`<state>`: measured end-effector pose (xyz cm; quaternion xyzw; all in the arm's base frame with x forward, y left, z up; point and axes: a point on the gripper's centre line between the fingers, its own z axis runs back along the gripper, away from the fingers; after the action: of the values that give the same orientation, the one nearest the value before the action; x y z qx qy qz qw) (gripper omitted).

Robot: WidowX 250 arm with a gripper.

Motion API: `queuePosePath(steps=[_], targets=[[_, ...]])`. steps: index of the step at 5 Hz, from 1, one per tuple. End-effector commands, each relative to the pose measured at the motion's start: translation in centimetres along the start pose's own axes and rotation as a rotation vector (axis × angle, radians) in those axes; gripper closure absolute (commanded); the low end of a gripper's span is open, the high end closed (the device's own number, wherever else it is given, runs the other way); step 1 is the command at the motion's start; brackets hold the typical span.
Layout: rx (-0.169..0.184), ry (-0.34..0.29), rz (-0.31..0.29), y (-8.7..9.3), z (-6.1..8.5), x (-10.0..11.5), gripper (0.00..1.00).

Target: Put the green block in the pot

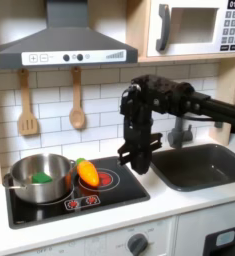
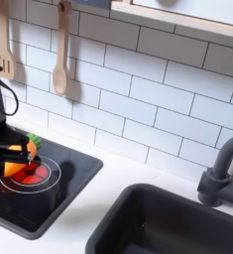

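Observation:
The shiny steel pot (image 1: pixel 27 170) stands on the left burner of the toy stove in the first exterior view. Inside it lies the small green block (image 1: pixel 41 177), near the pot's middle. My gripper (image 1: pixel 139 167) hangs pointing down over the right part of the stove, well to the right of the pot and apart from it. Its fingers (image 2: pixel 11 148) show at the second exterior view's left edge as two dark bars almost closed together, holding nothing.
An orange toy vegetable (image 1: pixel 87 173) with a green tip lies between pot and gripper on the black stovetop (image 1: pixel 114 193). The dark sink basin (image 1: pixel 204 166) and faucet (image 1: pixel 179 130) are to the right. Wooden utensils (image 1: pixel 77 100) hang on the tiled wall.

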<state>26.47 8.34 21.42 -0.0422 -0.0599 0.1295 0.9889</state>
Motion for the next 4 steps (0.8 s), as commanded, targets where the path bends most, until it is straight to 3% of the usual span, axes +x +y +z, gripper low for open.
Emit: queuePosePath(steps=[1,2,3,4], targets=[[-0.011,0.012,-0.054,-1.32,0.13,-1.42,1.0],[-0.002,0.003,-0.084,-1.76,0.39,-2.11,0.11],[-0.01,0.01,-0.077,-1.71,0.25,-1.94,0.0],[-0.008,0.003,-0.088,-1.95,0.44,-2.24,0.0]])
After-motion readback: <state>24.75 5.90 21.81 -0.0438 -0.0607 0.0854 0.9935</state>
